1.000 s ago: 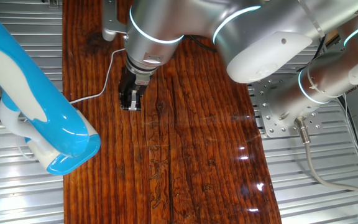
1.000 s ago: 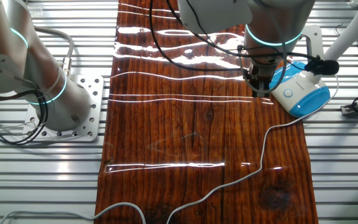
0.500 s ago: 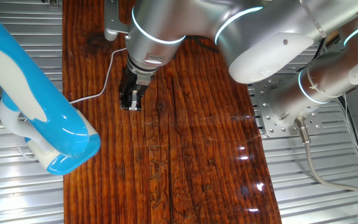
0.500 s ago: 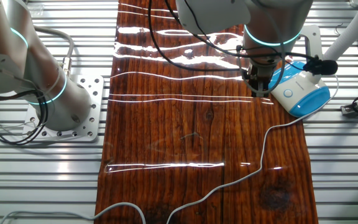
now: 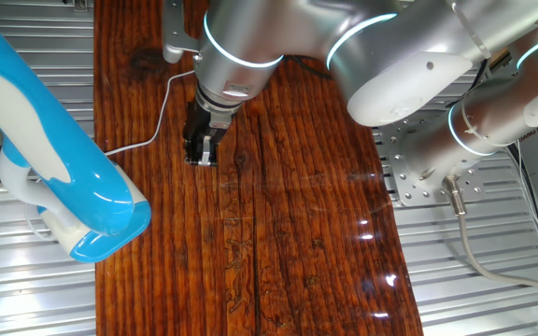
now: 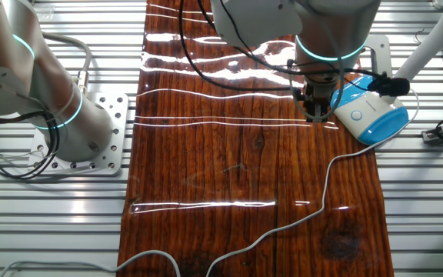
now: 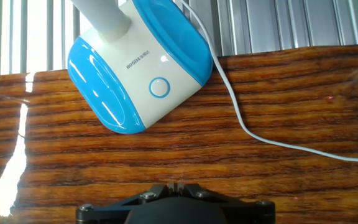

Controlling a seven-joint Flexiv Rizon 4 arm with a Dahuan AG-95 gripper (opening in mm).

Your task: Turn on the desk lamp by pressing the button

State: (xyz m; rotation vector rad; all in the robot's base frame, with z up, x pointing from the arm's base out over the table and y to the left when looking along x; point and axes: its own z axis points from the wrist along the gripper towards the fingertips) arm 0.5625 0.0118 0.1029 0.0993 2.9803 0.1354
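The desk lamp's long sky-blue and white body (image 5: pixel 54 149) fills the left of one fixed view. Its rounded white and blue base (image 7: pixel 138 68) lies on the wooden board ahead of my hand, with a round ring-marked button (image 7: pixel 158 87) on top. The base also shows at the board's right edge in the other fixed view (image 6: pixel 371 115). My gripper (image 7: pixel 179 185) points down at the board, a short way from the base and not touching it. Its fingertips meet, shut and empty. The gripper also shows in both fixed views (image 5: pixel 199 154) (image 6: pixel 314 115).
The lamp's thin white cord (image 7: pixel 247 124) runs from the base across the board (image 6: pixel 229 169) and off its near end (image 6: pixel 325 192). My silver arm (image 6: pixel 44 100) stands on a bolted plate beside the board. Ribbed metal table surrounds the board.
My gripper has shifted slightly sideways over the board, a little away from the lamp base. The lamp and cord have not moved.
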